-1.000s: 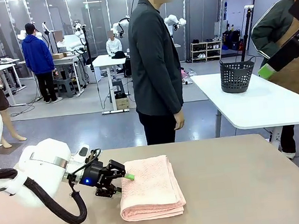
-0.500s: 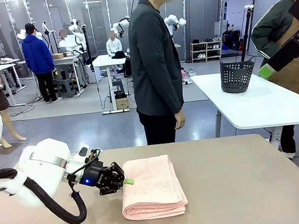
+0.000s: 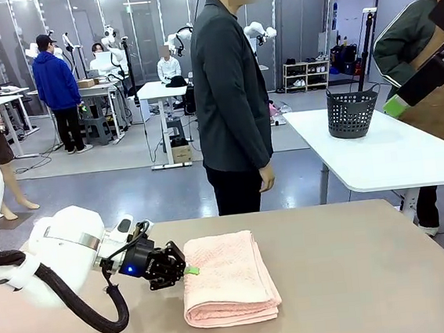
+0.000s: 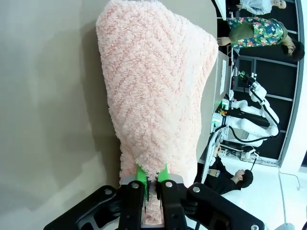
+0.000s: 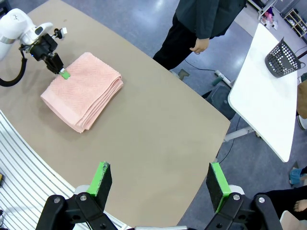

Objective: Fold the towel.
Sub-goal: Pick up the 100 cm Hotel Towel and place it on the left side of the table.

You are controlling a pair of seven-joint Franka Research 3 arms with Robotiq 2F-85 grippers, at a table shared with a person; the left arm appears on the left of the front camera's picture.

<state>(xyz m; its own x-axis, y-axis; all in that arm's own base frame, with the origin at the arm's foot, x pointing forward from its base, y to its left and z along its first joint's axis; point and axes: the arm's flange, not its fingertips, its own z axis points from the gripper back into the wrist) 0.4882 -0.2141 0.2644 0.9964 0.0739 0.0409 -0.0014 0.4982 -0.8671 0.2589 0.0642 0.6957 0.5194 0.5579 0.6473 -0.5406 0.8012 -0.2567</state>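
A folded pink towel (image 3: 229, 280) lies on the tan table (image 3: 359, 279). The left end effector (image 3: 190, 271) pinches its edge; the right end effector (image 5: 158, 184), raised high, is spread wide.

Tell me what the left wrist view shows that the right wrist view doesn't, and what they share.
Left wrist view alone: the herringbone weave up close, and the left gripper with its green pads pinched shut on the towel edge. Right wrist view alone: the right gripper open above the table, the whole folded stack, a person standing at the far side, and a dark basket on a white table. Both: the pink towel on the tan table.
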